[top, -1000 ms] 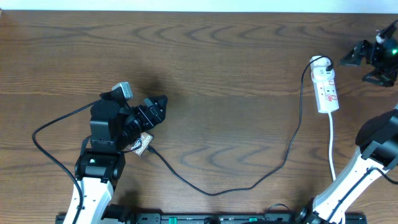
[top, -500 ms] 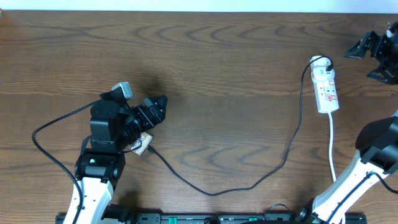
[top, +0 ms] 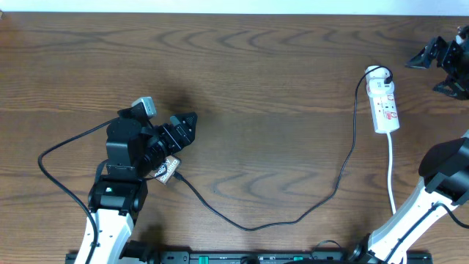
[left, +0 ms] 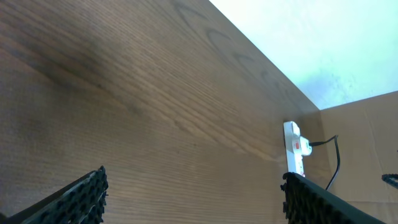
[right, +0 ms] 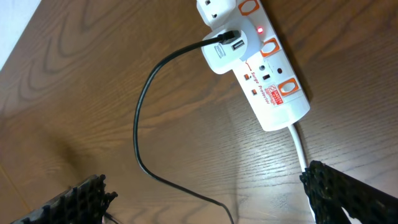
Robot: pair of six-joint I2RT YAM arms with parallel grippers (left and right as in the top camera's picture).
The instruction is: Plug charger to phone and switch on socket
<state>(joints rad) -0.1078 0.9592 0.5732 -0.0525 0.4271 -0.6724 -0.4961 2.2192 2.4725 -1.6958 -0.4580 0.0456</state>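
Observation:
The white socket (top: 384, 99) lies at the right of the table, and a small red light shows beside its plug (right: 225, 45). From that plug the charger cable (top: 253, 227) runs in a long curve to the phone (top: 168, 169), most of which is hidden under the left arm. I cannot tell whether the tip is seated in the phone. My left gripper (top: 185, 126) hangs open and empty just beyond the phone. My right gripper (top: 434, 72) is open at the far right edge, right of the socket (right: 267, 68). The socket also appears small in the left wrist view (left: 293, 148).
The socket's white cord (top: 391, 176) runs toward the front edge past the right arm's base. A thick black arm cable (top: 55, 172) loops left of the left arm. Beyond the table's far edge is a pale wall (left: 311, 43).
The right gripper has risen a little at the far right, right of the socket. The left arm, phone and cable have not moved.

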